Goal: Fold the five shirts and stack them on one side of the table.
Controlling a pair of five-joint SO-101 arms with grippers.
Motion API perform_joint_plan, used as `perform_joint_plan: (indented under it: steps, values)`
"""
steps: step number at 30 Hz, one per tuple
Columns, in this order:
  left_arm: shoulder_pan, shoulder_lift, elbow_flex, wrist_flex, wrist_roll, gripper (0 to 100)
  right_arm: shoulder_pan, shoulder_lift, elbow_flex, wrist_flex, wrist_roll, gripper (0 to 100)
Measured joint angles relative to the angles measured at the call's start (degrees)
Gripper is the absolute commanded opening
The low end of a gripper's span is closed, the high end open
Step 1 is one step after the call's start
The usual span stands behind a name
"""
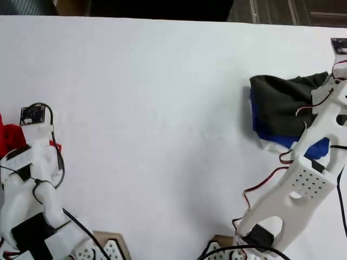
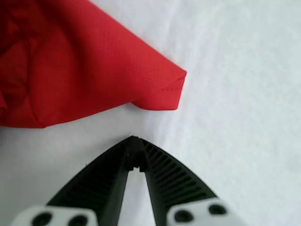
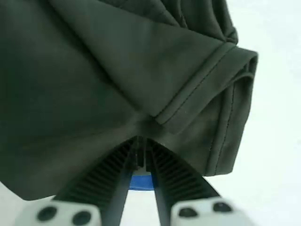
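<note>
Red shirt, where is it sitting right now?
The red shirt lies at the far left edge of the table in the high view, partly under the left arm, just ahead of the left gripper.

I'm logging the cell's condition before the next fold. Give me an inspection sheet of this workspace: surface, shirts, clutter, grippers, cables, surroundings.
Surface: white table, even and unmarked.
Job's things: red shirt bunched at the table's left edge; dark shirt lying on a blue shirt at the right edge.
Clutter: nothing seen.
Grippers: left gripper shut, tips on the table just short of the red shirt's corner; right gripper shut, tips at a fold of the dark shirt; whether it pinches cloth is unclear.
Cables: black cable looped on the left arm; red wires along the right arm.
Surroundings: dark floor beyond the far edge.
</note>
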Motion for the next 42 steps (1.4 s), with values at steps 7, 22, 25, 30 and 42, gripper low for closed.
perform_joint_plan:
  steps: [7,22,25,30,42]
  values:
    - [0.0,0.0,0.0,0.0,0.0,3,0.09,0.0,0.0,-0.97,0.0,12.7]
    - [0.0,0.0,0.0,0.0,0.0,3,0.79,0.7,0.53,-5.01,0.0,13.8]
    - [0.0,0.0,0.0,0.0,0.0,3,0.7,3.69,0.53,-6.51,0.0,13.8]
    - [0.0,0.0,0.0,0.0,0.0,3,0.7,7.03,0.53,-9.58,0.0,12.8]
    - [0.0,0.0,0.0,0.0,0.0,3,0.79,7.56,-4.22,-9.85,0.0,2.1]
